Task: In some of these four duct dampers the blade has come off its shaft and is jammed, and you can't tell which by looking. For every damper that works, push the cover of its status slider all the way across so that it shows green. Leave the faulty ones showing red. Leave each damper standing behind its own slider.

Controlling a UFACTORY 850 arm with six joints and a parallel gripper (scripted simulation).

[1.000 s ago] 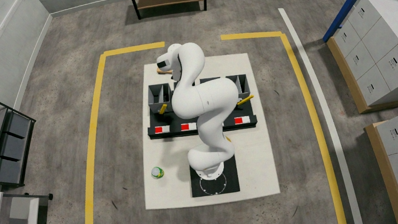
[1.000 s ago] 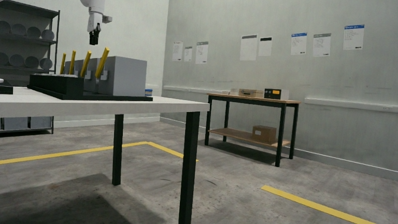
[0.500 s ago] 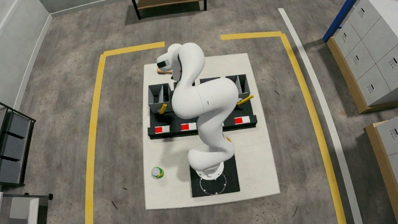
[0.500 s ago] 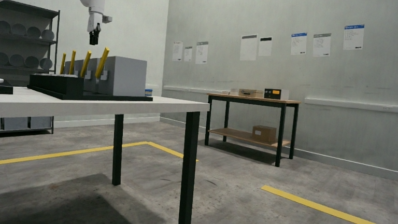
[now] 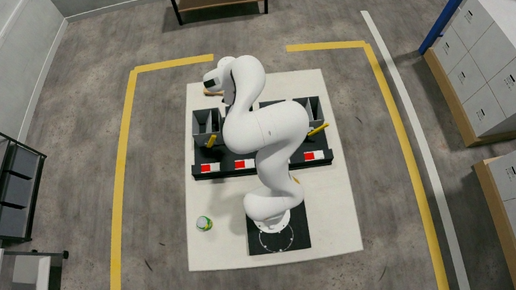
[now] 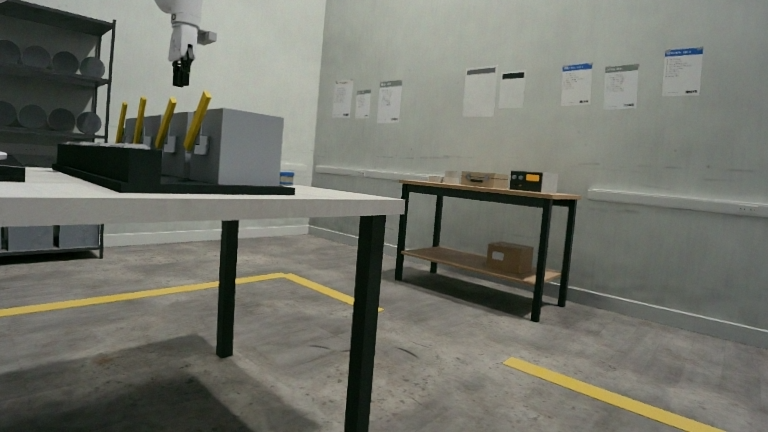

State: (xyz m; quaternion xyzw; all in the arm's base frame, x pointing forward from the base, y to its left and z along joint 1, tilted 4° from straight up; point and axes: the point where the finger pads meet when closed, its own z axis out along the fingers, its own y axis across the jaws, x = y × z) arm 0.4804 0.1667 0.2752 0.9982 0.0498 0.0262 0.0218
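Four grey duct dampers stand in a row on a black base [image 5: 228, 174] [image 6: 107, 164]. Only the leftmost damper [image 5: 205, 121] and the rightmost damper [image 5: 314, 109] show from above; my arm hides the two in the middle. Each has a yellow lever; the side view shows the levers [image 6: 196, 113] all leaning the same way. Three status sliders show red beside a white cover: the left [image 5: 209, 167], the second [image 5: 244, 164] and the right [image 5: 313, 155]. The third is hidden by the arm. My gripper [image 6: 181, 83] hangs above the levers, partly open and empty.
A green and white can [image 5: 204, 223] stands near the table's front left. A small wooden piece [image 5: 211, 93] lies at the back of the table behind the dampers. A workbench [image 6: 487, 189] and storage racks stand around the room.
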